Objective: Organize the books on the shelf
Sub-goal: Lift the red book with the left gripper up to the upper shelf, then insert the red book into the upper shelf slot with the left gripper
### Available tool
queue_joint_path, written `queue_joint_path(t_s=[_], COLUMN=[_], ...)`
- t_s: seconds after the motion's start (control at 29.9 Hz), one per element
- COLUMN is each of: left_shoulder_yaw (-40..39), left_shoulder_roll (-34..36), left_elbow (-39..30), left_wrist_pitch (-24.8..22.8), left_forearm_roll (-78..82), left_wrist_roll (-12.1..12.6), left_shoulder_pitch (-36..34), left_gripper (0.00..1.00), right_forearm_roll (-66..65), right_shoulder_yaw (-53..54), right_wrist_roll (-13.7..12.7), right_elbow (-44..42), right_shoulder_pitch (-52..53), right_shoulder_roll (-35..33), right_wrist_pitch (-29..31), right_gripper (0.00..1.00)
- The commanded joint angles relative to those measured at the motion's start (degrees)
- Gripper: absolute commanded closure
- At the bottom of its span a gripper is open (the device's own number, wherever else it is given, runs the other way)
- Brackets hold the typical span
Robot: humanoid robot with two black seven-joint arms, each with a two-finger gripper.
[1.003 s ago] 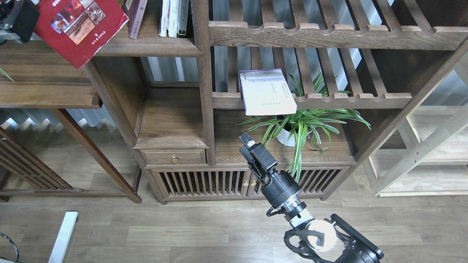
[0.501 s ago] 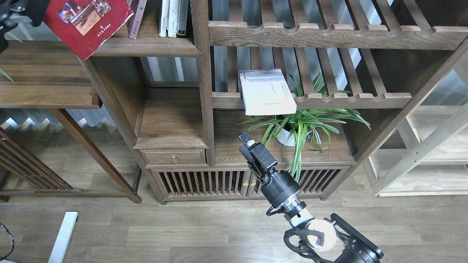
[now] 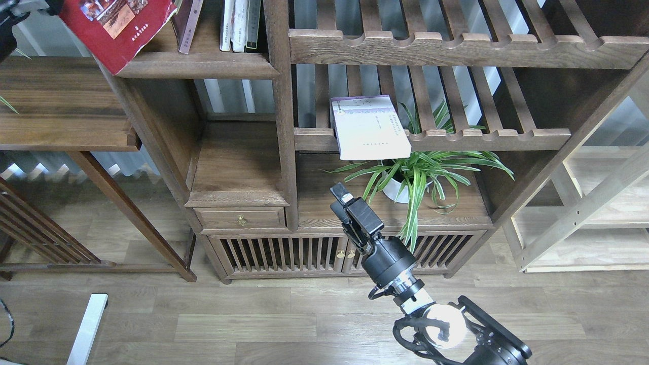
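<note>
As seen from the head view: red book [image 3: 119,30] has risen, tilted, lower corner now over the shelf [image 3: 203,63] lip beside standing books [image 3: 238,25] | left claw barely in view at top-left, grip cannot tell | right claw [image 3: 340,195] idle, narrow | pale book [image 3: 370,129] unmoved on slatted rack [image 3: 456,138] | cover writing too small to read

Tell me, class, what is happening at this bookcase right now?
A robot is sorting books. At the top left corner its left gripper is mostly out of view, carrying a tilted red book towards the dark shelf, where a few books already stand upright. The right gripper hangs empty in front of the cabinet, below a pale book lying on the slatted rack beside a potted plant.
</note>
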Motion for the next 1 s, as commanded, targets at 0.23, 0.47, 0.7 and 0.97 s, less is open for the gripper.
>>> queue_joint_path(t_s=[0.23, 0.47, 0.7, 0.97], left_shoulder_yaw=[8.1, 11.9, 15.3, 19.6], left_shoulder_roll=[0.0, -0.3, -0.9, -2.8], left_elbow=[8.8, 14.5, 19.2, 25.3], left_wrist_pitch=[1.6, 3.4, 3.4, 3.4], left_forearm_roll=[-0.2, -0.3, -0.3, -0.3], left_wrist_roll=[0.0, 0.0, 0.0, 0.0], left_shoulder_pitch=[-10.3, -15.0, -20.2, -25.8], left_gripper=[0.94, 0.94, 0.94, 0.94], right_forearm_roll=[0.0, 0.0, 0.0, 0.1], right_shoulder_yaw=[0.0, 0.0, 0.0, 0.4], right_wrist_roll=[-0.1, -0.2, -0.1, -0.1], right_elbow=[1.3, 1.9, 1.9, 2.1], right_shoulder_pitch=[-0.2, -0.4, -0.6, -0.8], right_shoulder_roll=[0.0, 0.0, 0.0, 0.0], right_wrist_pitch=[1.4, 1.4, 1.4, 2.5], right_gripper=[0.17, 0.17, 0.17, 0.17])
